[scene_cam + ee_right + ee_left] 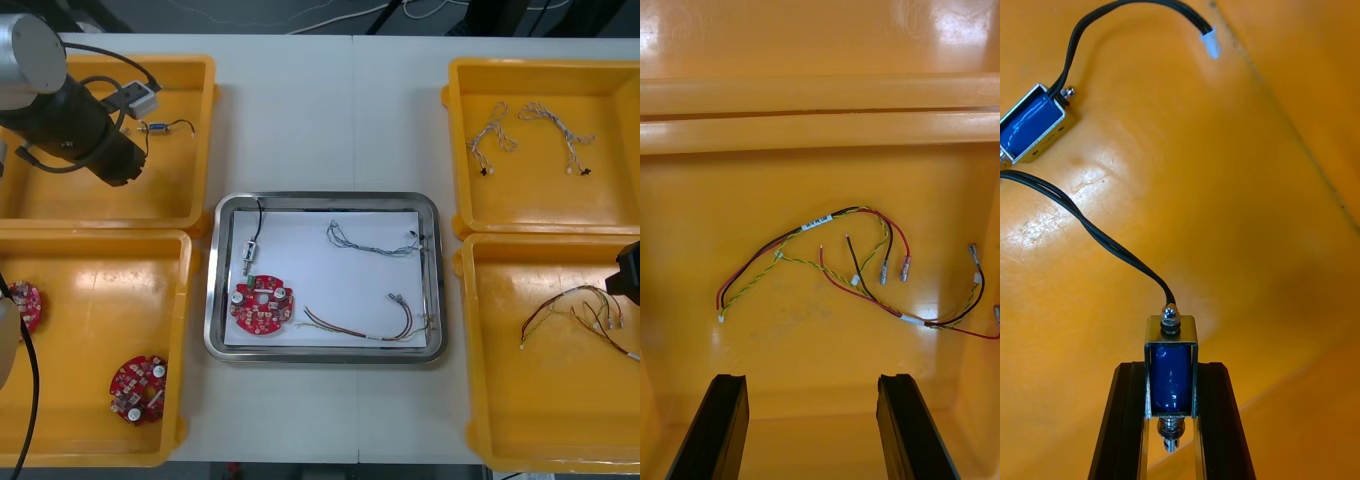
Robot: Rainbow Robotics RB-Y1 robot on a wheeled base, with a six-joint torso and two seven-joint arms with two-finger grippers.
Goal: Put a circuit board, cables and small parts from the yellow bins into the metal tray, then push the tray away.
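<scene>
Blue-bodied in a bare metal frame: small metal part (1171, 358) clamped in left gripper (1172, 367) over far-left yellow bin (110, 205), long axis in line with the fingers, black lead trailing ahead. Next, probably a carry rightward and nearer, to metal tray (325, 197) at centre of table (330, 110), already holding 1 circuit board (262, 305), 1 such part, 2 cables (370, 238). Right gripper (812, 427) spread wide, empty, above red and yellow cable (814, 222) in near-right bin (560, 420).
</scene>
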